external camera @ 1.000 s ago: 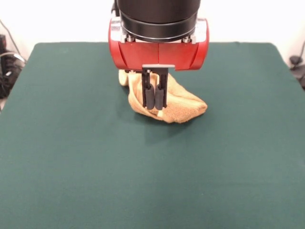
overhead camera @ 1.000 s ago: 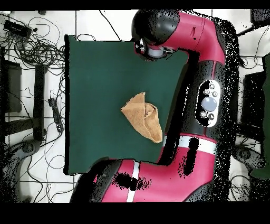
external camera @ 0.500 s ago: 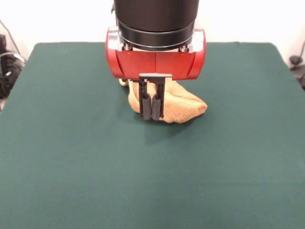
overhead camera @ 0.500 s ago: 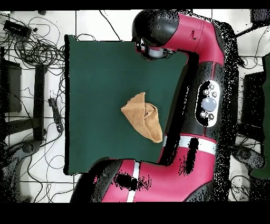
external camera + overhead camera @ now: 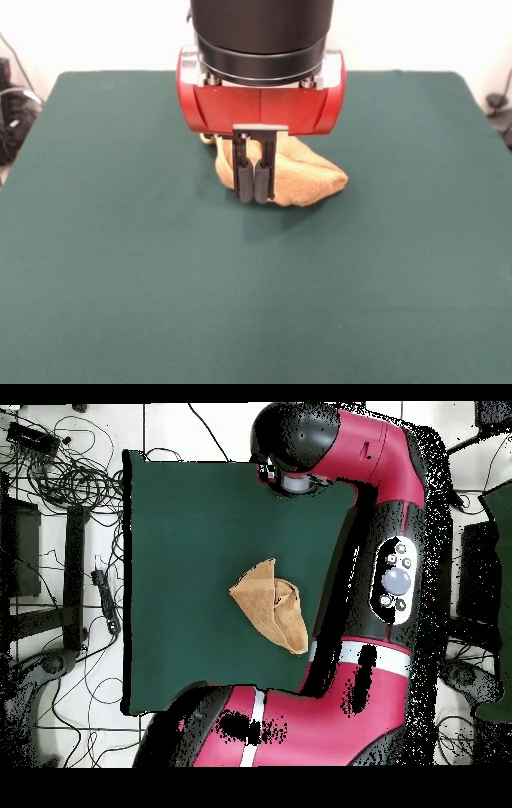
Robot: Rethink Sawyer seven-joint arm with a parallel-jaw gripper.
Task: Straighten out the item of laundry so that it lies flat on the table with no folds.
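Note:
The golden yellow-orange towel (image 5: 308,180) lies crumpled and folded over itself into a rough triangle near the middle of the dark green table (image 5: 120,264). In the overhead view the towel (image 5: 270,604) shows overlapping folds on the table (image 5: 180,534). My gripper (image 5: 254,192) hangs from the red and black wrist, its two black fingers pressed together with nothing between them. In the front view it overlaps the towel's left part. The overhead view shows the wrist (image 5: 295,439) over the table's top edge, well away from the towel, with the gripper hidden under it.
The red arm (image 5: 395,574) runs along the table's right side in the overhead view. Cables and gear (image 5: 60,474) lie on the floor left of the table.
The wrist and gripper have shifted slightly left and lower in the front view over the last second. The towel has not moved.

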